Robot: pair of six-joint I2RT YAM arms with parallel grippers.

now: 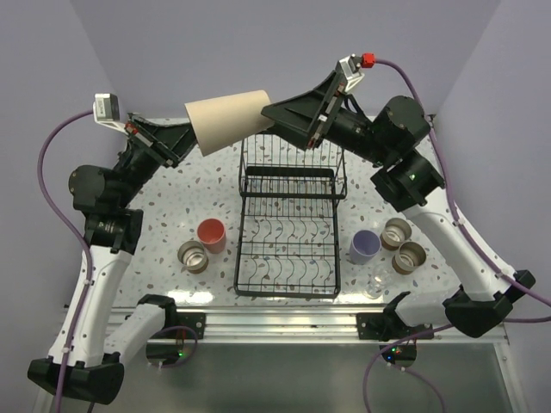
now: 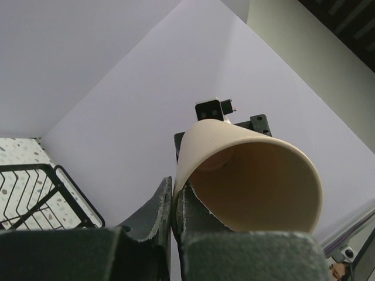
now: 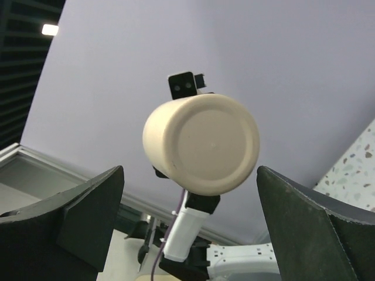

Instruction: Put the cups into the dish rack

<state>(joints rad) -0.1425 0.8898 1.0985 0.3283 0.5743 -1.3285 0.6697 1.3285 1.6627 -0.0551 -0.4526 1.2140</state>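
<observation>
Beige cup [image 1: 228, 120] pinched sideways in raised left tool [image 1: 182, 144]; right tool [image 1: 280, 114] spread.

Tabletop [image 1: 164, 202]: white, dark-flecked. Pale lavender walls [image 1: 258, 43] close it in at back and both sides. Metal rail [image 1: 284, 320] runs along the near edge. Ceiling light [image 3: 50, 29] lit, seen from right wrist.

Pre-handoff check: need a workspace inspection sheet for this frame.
Surface: speckled table.
Job's things: dish rack holds no cups; beige cup in air over its far end; red cup, one tan cup left of rack; lavender cup, two tan cups, clear glass right.
Clutter: nothing seen.
Claws: left claw shut on beige cup's rim; right claw open, facing its base.
Cables: purple cables loop outside both arms.
Surroundings: plain lavender walls.
</observation>
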